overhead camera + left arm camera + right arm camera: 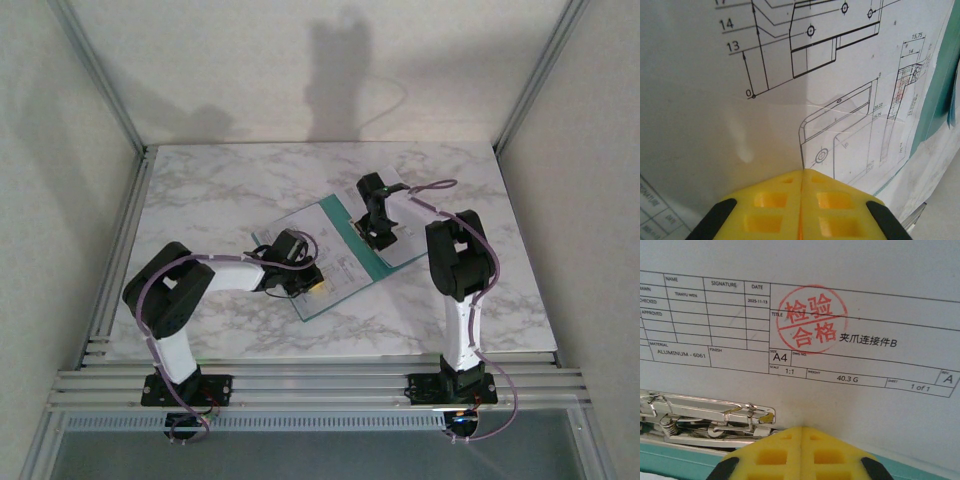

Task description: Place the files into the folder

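- Teal-green folder [358,238]: open mid-table, white files [322,252] lying on it.
- Left gripper [802,173]: fingers pressed together, tips on the near-left sheet, elbow bent low.
- Right gripper [801,429]: fingers pressed together, tips on the far-right sheet beside the metal clip [715,415].

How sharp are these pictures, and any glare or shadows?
Top external: soft, arm shadows on the back wall. Left wrist: drawing sheet sharp, one pale glare patch, yellow fingertips blurred. Right wrist: title block print crisp, metal clip glinting.
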You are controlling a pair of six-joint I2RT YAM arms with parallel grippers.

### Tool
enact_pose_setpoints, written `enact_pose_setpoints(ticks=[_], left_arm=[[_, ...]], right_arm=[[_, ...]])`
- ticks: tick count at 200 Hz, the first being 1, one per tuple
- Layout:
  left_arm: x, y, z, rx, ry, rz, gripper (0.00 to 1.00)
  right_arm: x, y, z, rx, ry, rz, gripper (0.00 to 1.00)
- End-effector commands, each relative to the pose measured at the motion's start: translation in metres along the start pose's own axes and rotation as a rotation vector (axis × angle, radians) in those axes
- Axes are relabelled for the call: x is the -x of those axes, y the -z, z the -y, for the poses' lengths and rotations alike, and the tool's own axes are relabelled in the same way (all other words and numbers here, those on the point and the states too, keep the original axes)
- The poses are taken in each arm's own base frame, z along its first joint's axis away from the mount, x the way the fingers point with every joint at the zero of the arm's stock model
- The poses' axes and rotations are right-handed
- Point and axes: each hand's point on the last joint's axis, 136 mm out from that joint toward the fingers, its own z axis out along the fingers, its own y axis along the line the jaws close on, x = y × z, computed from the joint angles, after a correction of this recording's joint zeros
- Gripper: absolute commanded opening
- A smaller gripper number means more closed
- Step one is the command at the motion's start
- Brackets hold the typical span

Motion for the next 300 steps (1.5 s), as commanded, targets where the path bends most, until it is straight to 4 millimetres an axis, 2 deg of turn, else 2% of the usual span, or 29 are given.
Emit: enact_pose_setpoints(ticks=[1,13,34,54,99,116,140,161,249,272,300], left_arm=[[-0.012,0.000,-0.070,0.244,0.070,-0.033,0.07],[-0.010,-0.001,-0.068,0.240,0.069,-0.030,0.07],[-0.010,-0.005,-0.066,0.236,0.069,-0.038,0.07],[-0.009,-0.007,-0.063,0.233,0.064,-0.040,0.07],[-0.009,-0.006,-0.064,0.238,0.060,-0.038,0.07],[-0.011,-0.005,-0.067,0.240,0.062,-0.041,0.07],[-0.012,-0.005,-0.069,0.243,0.063,-0.044,0.07],[-0.012,-0.005,-0.070,0.250,0.058,-0.045,0.07],[-0.010,-0.003,-0.071,0.259,0.050,-0.036,0.07],[-0.009,-0.003,-0.070,0.262,0.043,-0.034,0.07],[-0.008,-0.004,-0.067,0.260,0.038,-0.034,0.07]], right_arm=[[-0.045,-0.072,0.116,-0.417,0.008,-0.154,0.00],[-0.051,-0.074,0.116,-0.413,0.011,-0.165,0.00],[-0.065,-0.072,0.103,-0.394,0.043,-0.176,0.00],[-0.066,-0.066,0.092,-0.367,0.052,-0.169,0.00],[-0.030,-0.042,0.078,-0.328,0.060,-0.094,0.00],[-0.018,-0.037,0.062,-0.264,0.043,-0.098,0.00],[-0.013,-0.030,0.032,-0.188,0.053,-0.118,0.00],[-0.017,-0.028,0.015,-0.173,0.055,-0.160,0.00],[-0.007,-0.014,-0.003,-0.190,0.038,-0.193,0.00],[-0.013,-0.022,0.000,-0.213,0.046,-0.228,0.00],[-0.021,-0.035,0.016,-0.300,0.038,-0.273,0.00]])
